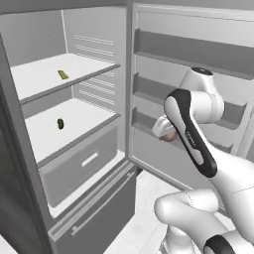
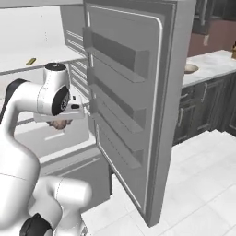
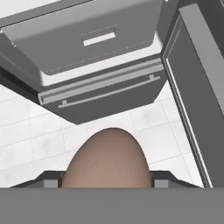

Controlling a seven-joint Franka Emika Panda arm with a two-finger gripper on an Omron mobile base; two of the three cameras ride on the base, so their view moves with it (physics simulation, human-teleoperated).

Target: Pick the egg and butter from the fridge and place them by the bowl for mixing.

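While pincer (image 3: 107,183) grips egg (image 3: 107,159), fingertips mostly hidden, btm cut off.

Egg (image 3: 109,159) btwn fingers (image 3: 49,180), before fridge (image 1: 74,129).

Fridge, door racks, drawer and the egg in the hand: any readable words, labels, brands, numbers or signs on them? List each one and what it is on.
None: no text, label, brand, number or sign is readable in any view.
Tall grey-silver fridge, its ribbed door racks and white drawer: plain surfaces.
Brownish-pink egg held in the hand: unmarked.
Small yellow stick of butter and small dark green oblong item: too small to show any marking.
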